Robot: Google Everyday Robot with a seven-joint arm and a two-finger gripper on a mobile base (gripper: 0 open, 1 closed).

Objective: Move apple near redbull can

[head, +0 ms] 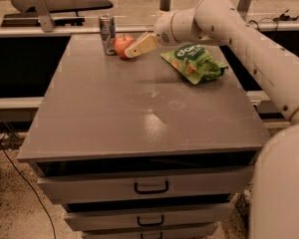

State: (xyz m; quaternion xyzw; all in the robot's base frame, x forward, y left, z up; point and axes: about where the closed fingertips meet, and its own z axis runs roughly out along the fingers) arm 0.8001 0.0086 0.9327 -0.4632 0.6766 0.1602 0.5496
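The apple (120, 44), red-orange and round, rests on the grey table (114, 113) at the far left, just right of the silver redbull can (107, 34), which stands upright. The two are almost touching. My gripper (130, 51) reaches in from the right, and its cream fingers (143, 45) are in the air, overlapping the apple's right side in view. The gripper is open and is not lifting the apple. Most of the apple shows to the left of the fingertips.
A green snack bag (193, 61) lies at the far right of the table, under my arm (229, 24). Drawers with dark handles (151, 187) sit below the table's front edge. A rail and glass partition run behind the table.
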